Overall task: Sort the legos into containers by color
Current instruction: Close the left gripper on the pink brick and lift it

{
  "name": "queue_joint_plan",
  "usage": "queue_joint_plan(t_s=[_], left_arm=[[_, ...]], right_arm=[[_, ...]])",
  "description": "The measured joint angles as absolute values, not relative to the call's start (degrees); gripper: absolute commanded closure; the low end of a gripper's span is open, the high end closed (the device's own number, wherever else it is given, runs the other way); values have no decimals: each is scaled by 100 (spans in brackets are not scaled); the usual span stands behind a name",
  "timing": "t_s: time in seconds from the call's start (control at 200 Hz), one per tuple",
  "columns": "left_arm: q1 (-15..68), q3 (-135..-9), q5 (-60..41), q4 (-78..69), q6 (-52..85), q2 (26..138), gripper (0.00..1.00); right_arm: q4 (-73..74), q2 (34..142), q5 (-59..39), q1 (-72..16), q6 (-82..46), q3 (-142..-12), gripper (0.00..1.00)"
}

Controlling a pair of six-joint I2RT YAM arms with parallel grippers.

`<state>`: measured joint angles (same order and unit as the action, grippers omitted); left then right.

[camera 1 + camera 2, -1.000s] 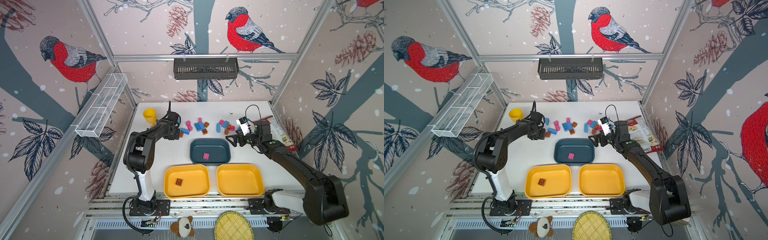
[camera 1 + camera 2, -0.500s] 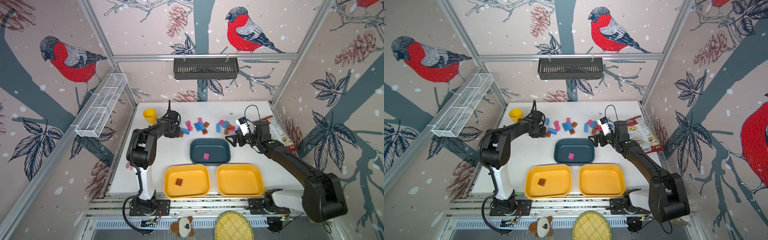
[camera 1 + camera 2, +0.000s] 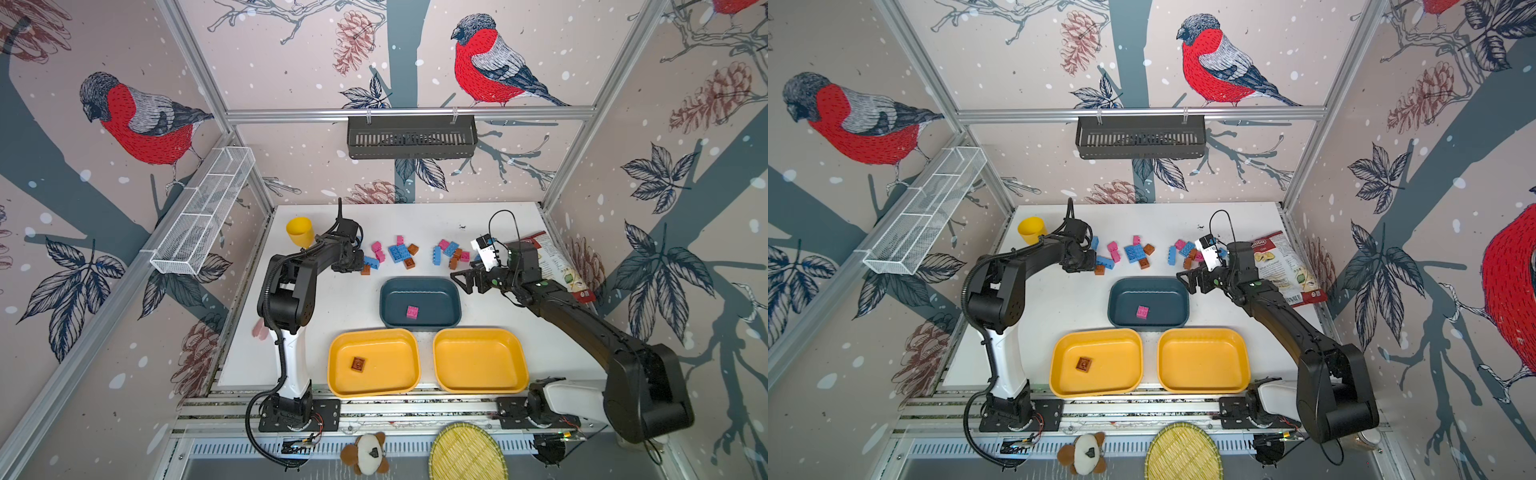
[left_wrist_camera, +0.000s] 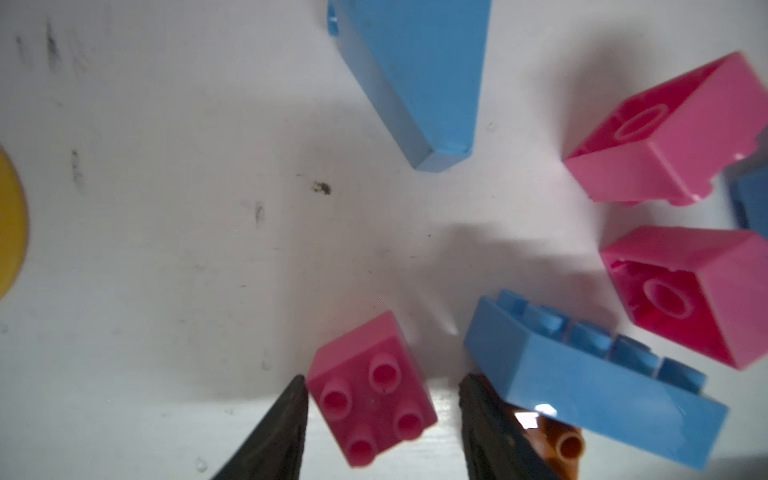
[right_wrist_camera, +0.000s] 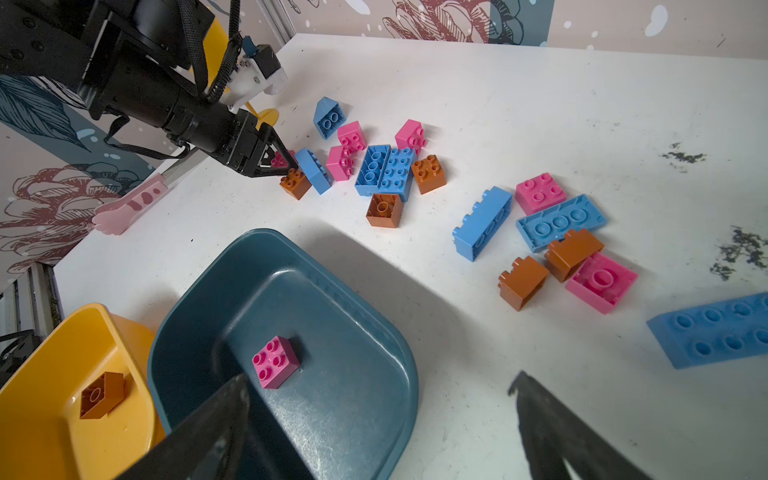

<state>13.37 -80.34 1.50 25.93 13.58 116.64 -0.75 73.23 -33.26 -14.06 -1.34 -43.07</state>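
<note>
Pink, blue and brown legos point(image 3: 399, 251) lie in two loose clusters at the back of the white table. My left gripper point(image 4: 382, 380) is low at the left cluster, open around a small pink brick point(image 4: 370, 399). One finger touches its corner and a gap shows at the other. A long blue brick point(image 4: 590, 374) and a brown brick point(image 5: 295, 183) lie right beside it. My right gripper point(image 5: 380, 378) hangs open and holds nothing over the far right corner of the teal tray point(image 3: 419, 282), which holds one pink brick point(image 3: 412, 311). The left yellow tray point(image 3: 390, 365) holds one brown brick point(image 3: 358, 364). The right yellow tray point(image 3: 478, 361) has nothing in it.
A yellow cup point(image 3: 299, 230) stands at the back left behind my left wrist. A chip bag point(image 3: 1283, 266) lies along the right edge, under my right arm. Pink tongs point(image 5: 129, 203) lie on the table near its left edge. The black wall basket point(image 3: 411, 135) hangs above the back.
The left gripper's jaws have parted a little around the pink brick, and the left arm's elbow has shifted slightly. The right arm has stayed where it was.
</note>
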Motion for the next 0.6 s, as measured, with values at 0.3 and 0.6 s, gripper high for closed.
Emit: queue_joint_plan(t_s=[0.3,0.6], left_arm=[[1313,-8103,161,2558,1487,11758,52],[1288,-8217,163,2471,1522,11858,64]], right_arm=[[-75,7352,-3326,-1380,-134,-4307,0],[-75,7369,-3404,-1380,-134,-4320,0]])
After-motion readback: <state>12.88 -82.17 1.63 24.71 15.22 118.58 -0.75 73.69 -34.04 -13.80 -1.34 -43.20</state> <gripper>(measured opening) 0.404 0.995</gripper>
